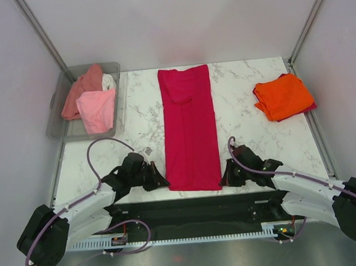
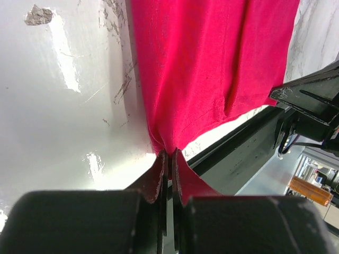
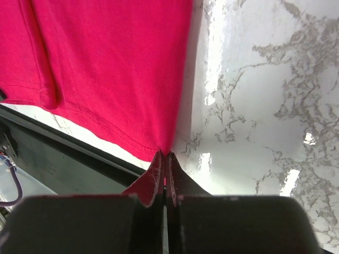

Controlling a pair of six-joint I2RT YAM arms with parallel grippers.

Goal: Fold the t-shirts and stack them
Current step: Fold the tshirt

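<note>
A crimson t-shirt (image 1: 189, 127) lies on the marble table as a long narrow strip, running from the far edge toward me. My left gripper (image 1: 163, 183) is shut on its near left corner (image 2: 165, 140), cloth pinched between the fingertips. At the near right corner (image 3: 159, 135) my right gripper (image 1: 224, 181) is shut on the hem too. A folded orange t-shirt (image 1: 282, 96) rests at the far right, with a red edge showing under it. Pink, salmon and white t-shirts (image 1: 94, 101) sit heaped in the bin.
A clear grey plastic bin (image 1: 56, 118) stands at the far left corner. The black base rail (image 1: 196, 208) runs along the table's near edge below the shirt's hem. White walls and metal posts enclose the table.
</note>
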